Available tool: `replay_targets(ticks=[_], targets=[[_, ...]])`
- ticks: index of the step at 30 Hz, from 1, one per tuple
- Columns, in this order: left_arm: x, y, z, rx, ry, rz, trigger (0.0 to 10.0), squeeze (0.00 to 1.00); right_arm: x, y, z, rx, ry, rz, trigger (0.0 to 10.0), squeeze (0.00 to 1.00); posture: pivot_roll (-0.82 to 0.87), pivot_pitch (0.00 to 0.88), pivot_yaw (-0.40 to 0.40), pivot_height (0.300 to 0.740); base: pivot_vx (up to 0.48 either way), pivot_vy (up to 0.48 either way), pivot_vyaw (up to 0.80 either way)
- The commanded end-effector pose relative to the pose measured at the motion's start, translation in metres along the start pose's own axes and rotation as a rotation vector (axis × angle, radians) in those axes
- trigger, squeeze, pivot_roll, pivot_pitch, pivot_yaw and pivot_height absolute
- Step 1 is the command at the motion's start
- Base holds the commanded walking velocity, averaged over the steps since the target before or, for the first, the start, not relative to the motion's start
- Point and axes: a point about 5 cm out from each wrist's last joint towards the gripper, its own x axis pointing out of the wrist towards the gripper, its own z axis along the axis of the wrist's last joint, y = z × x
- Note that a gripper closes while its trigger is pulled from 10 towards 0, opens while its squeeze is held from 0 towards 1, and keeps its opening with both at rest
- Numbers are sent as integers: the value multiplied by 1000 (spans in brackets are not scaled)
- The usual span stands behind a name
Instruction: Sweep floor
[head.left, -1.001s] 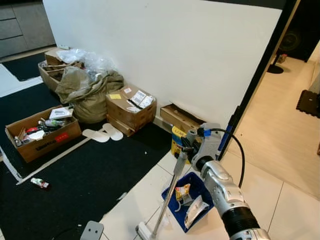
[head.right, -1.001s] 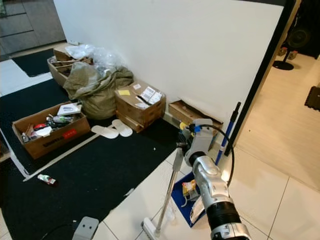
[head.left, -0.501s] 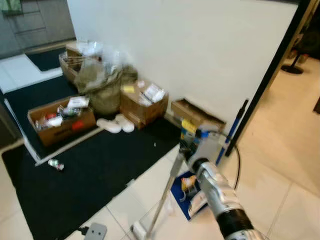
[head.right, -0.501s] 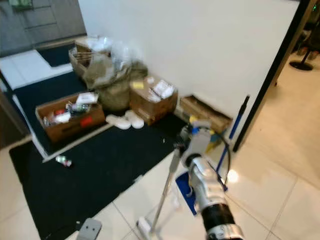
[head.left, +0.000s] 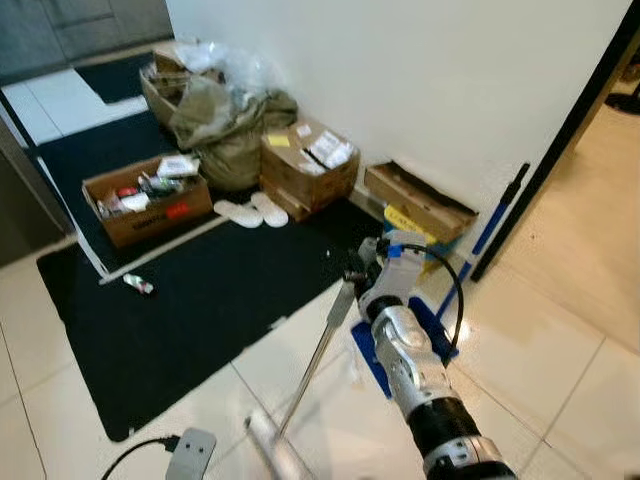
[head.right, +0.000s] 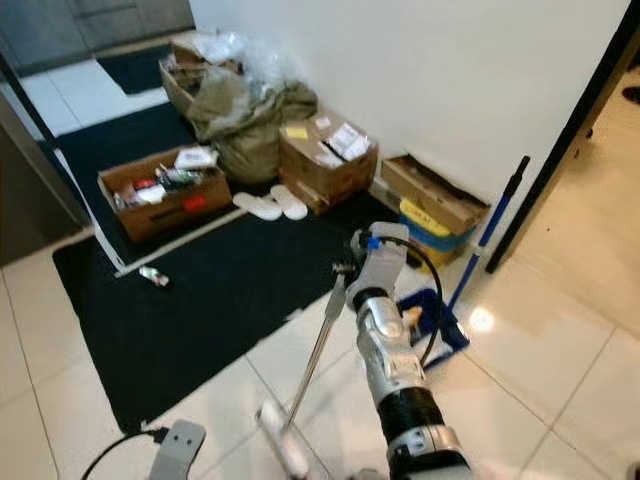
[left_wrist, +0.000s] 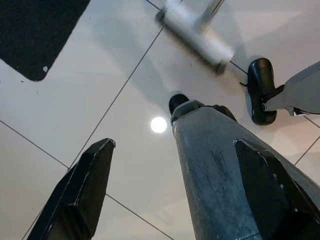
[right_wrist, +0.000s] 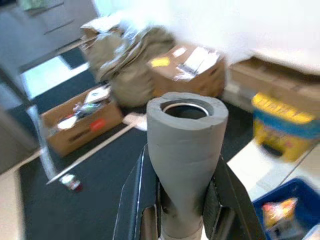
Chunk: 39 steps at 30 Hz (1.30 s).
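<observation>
Wrist views: right gripper jaws clamp broom handle; left gripper jaws spread.

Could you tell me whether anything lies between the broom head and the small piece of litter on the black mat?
Nothing visible does: from the white broom head, bare tile and open black mat lead to the small litter.

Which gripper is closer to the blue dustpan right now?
Right. The right gripper grips the broom handle just beside the blue dustpan; the left gripper hangs low over bare tiles near the broom head, farther off.
</observation>
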Motion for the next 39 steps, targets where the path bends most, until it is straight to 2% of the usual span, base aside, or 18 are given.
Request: replay_targets(ticks=[1, 8, 11, 19, 20, 24, 29, 35, 37, 38, 39], targets=[[-4, 9, -10, 11, 26, 11, 10000, 0, 8, 1, 19, -29, -115, -23, 10000, 0, -17, 234, -21, 740, 0, 0, 0], [-8, 18, -12, 25, 3, 22, 10000, 0, 20, -8, 35, -14, -159, -117, 10000, 0, 8, 277, -11, 740, 0, 0, 0], [-11, 25, -13, 40, -27, 30, 10000, 0, 21, -13, 46, -9, -265, -182, 10000, 0, 37, 318, 7, 740, 0, 0, 0], [-14, 31, -11, 70, -68, 20, 10000, 0, 23, -14, 39, -21, -240, -205, 10000, 0, 86, 361, 41, 740, 0, 0, 0], [-16, 37, -8, 89, -99, 18, 10000, 0, 24, -14, 37, -34, -236, -213, 10000, 0, 108, 375, 49, 740, 0, 0, 0], [-16, 37, -8, 89, -99, 18, 10000, 0, 24, -14, 37, -34, -236, -213, 10000, 0, 108, 375, 49, 740, 0, 0, 0], [-23, 45, -8, 111, -144, 19, 10000, 0, 27, -11, 44, -115, -284, -198, 10000, 0, 176, 406, 69, 740, 0, 0, 0], [-26, 46, -12, 122, -153, 15, 10000, 0, 29, -12, 53, -154, -331, -202, 10000, 0, 192, 409, 72, 740, 0, 0, 0], [-29, 47, -15, 127, -160, 13, 10000, 0, 30, -13, 63, -195, -399, -208, 10000, 0, 205, 416, 77, 740, 0, 0, 0], [-29, 47, -15, 127, -160, 13, 10000, 0, 30, -13, 63, -195, -399, -208, 10000, 0, 205, 416, 77, 740, 0, 0, 0], [-31, 48, -15, 129, -166, 12, 10000, 0, 32, -12, 70, -244, -433, -192, 10000, 0, 212, 418, 79, 740, 0, 0, 0]])
